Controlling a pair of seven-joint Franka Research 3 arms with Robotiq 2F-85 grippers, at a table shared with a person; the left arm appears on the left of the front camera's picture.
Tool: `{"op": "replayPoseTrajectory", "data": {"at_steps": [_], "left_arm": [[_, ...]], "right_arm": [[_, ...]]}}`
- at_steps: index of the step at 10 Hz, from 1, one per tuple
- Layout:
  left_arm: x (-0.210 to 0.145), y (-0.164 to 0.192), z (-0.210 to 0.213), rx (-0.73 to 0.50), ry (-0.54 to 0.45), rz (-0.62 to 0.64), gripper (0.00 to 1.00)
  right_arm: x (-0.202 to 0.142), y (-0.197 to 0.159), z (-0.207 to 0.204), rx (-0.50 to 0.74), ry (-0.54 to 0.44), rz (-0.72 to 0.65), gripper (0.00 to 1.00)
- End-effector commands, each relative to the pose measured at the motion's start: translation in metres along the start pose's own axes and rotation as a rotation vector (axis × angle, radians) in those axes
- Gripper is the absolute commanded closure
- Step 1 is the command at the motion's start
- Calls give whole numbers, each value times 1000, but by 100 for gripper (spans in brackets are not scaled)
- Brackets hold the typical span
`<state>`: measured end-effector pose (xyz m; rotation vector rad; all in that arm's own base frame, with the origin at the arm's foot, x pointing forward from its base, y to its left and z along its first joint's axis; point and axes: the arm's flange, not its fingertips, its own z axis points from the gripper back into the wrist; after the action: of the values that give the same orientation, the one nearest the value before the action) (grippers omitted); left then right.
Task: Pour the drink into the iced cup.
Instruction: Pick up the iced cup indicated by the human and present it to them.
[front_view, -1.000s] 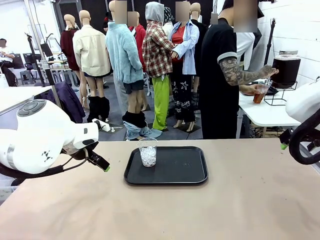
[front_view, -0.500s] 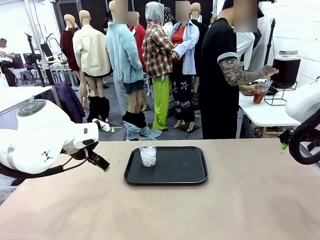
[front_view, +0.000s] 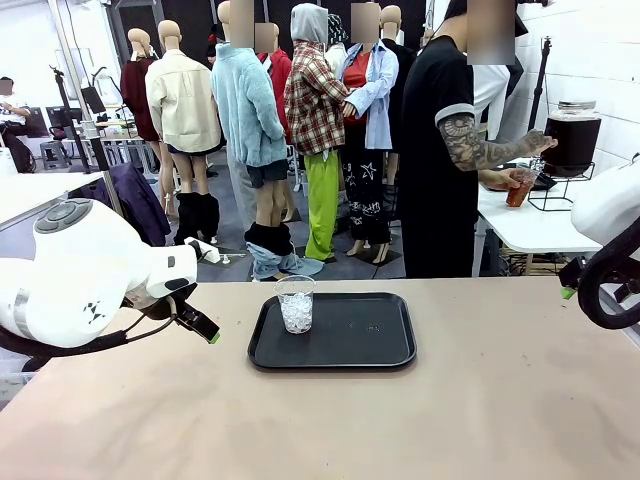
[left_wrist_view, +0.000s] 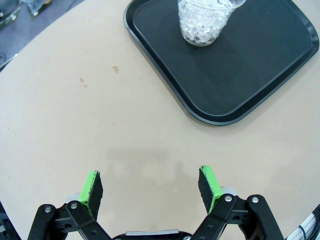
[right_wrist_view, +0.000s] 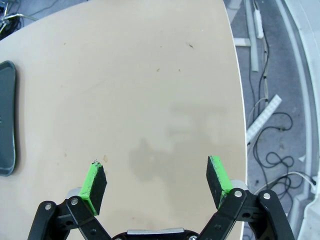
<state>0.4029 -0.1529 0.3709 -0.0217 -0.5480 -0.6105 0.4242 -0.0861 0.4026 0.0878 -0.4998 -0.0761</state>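
Beige surface carries a black tray at its middle. The left end effector hovers left of the tray and the right end effector near the surface's right edge, both spread wide and empty. The iced cup stands on the tray's left part. Far right, a person holds the drink in a cup.

The iced cup is a clear plastic tumbler. It stands upright, roughly half full of white ice cubes, on a black tray at the middle of the bench, near the tray's far left corner. The drink is an amber-red, translucent liquid in a second clear cup. A person's hand holds that cup above a white side table, well beyond the bench at far right, just beside a dark dispenser.
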Motion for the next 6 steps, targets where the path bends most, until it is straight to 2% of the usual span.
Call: {"op": "replayPoseTrajectory", "data": {"at_steps": [1, 6], "left_arm": [[-1, 2, 1, 0, -1, 4, 0], [-1, 2, 1, 0, -1, 4, 0]], "right_arm": [[1, -1, -1, -10, -3, 3, 0], [1, -1, -1, -10, -3, 3, 0]]}}
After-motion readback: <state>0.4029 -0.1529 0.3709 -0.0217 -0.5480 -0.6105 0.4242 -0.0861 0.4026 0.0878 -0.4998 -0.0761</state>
